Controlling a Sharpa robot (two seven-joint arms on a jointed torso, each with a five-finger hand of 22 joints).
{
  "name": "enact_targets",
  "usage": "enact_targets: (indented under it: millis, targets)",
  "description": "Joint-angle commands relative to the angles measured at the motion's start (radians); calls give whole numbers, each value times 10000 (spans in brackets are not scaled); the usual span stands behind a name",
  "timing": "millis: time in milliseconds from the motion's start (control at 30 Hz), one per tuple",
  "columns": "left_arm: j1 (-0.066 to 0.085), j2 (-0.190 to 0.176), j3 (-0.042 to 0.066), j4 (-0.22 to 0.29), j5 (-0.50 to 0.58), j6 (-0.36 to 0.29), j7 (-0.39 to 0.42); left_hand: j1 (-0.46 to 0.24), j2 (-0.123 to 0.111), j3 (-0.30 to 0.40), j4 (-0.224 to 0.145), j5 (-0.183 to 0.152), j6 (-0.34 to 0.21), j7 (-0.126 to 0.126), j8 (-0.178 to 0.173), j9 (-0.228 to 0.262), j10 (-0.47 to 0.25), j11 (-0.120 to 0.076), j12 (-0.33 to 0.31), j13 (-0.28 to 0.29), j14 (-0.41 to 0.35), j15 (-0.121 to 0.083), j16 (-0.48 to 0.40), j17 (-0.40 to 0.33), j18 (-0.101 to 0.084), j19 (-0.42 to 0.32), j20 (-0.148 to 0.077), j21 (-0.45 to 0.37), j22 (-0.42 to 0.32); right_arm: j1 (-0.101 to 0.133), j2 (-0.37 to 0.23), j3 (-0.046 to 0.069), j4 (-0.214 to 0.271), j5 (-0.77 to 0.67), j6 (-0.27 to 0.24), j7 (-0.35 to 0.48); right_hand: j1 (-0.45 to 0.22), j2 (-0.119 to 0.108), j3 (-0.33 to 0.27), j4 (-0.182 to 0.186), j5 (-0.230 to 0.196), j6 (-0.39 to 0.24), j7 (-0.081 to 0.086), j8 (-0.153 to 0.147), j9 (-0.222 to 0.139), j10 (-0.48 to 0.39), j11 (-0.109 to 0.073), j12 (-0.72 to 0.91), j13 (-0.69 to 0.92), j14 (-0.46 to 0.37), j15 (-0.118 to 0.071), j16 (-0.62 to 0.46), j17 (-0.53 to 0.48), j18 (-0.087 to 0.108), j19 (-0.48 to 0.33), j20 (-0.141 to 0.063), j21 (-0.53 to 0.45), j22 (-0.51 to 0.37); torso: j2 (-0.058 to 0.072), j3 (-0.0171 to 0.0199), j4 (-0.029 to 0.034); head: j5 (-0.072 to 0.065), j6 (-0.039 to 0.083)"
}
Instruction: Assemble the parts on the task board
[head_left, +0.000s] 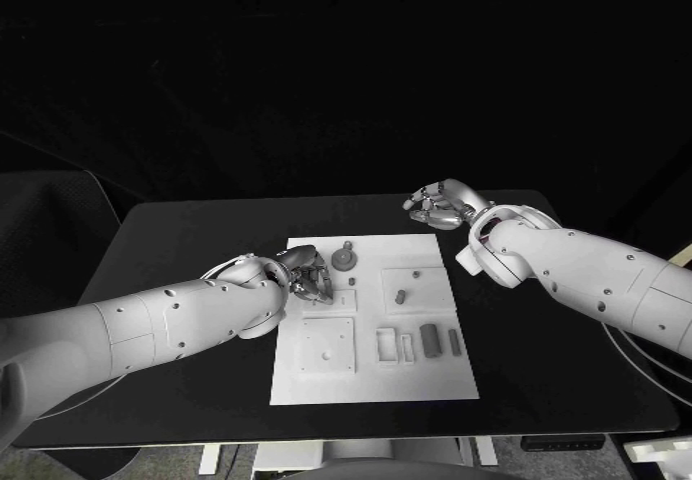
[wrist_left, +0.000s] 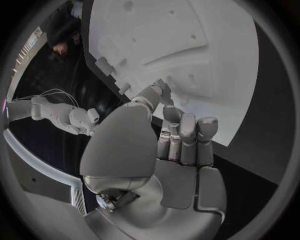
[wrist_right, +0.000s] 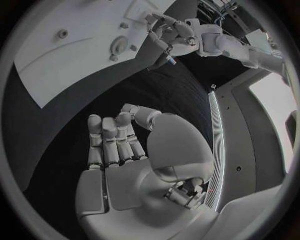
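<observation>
We log the task board (head_left: 368, 375) flat at mid-table (head_left: 188, 230); the left hand (head_left: 306, 274) sits over its far-left portion, fingers curled together, and the right wrist view shows a small part (wrist_right: 171, 60) pinched at its fingertips; a round part (head_left: 346, 259) lies just beyond that hand, upright grey parts (head_left: 430, 341) further off toward the board's right side; the right hand (head_left: 444, 205) hovers past the board's corner over bare table, fingers curled in, holding nothing.
</observation>
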Motion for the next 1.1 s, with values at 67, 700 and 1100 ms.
enact_targets:
  millis: [67,700,1100]
  targets:
    - [-56,69,2,-39,-2,324,-36,-46,106,28,29,26,633,315,37,264,-53,12,-46,-13,-45,-55,37,-15,648,21,-48,211,-10,6,-8,8,20,30,-64,106,-57,-26,60,2,-11,-3,63,58,16,72,-22,70,-12,73,19,49,-11,43,48,10,549,-14,-6,-3,2,-12,-13]
    - [-94,113,3,-48,-534,210,-66,-58,96,25,29,27,624,316,31,263,-58,15,-54,-18,-50,-53,36,-21,647,18,-47,207,-13,6,-15,8,140,29,-5,64,-68,-35,75,0,-10,18,68,68,20,75,-25,74,-14,76,18,52,-12,44,50,9,554,-15,-9,-11,7,-3,-27]
    - [-93,138,6,-15,-975,198,-317,-62,89,25,26,27,617,317,26,262,-60,17,-59,-21,-52,-52,36,-25,646,16,-46,205,-15,8,-53,8,183,10,-11,41,-76,-41,86,-1,-9,31,70,73,23,76,-27,77,-15,78,17,54,-12,45,51,9,557,-15,5,-4,6,-9,-4]
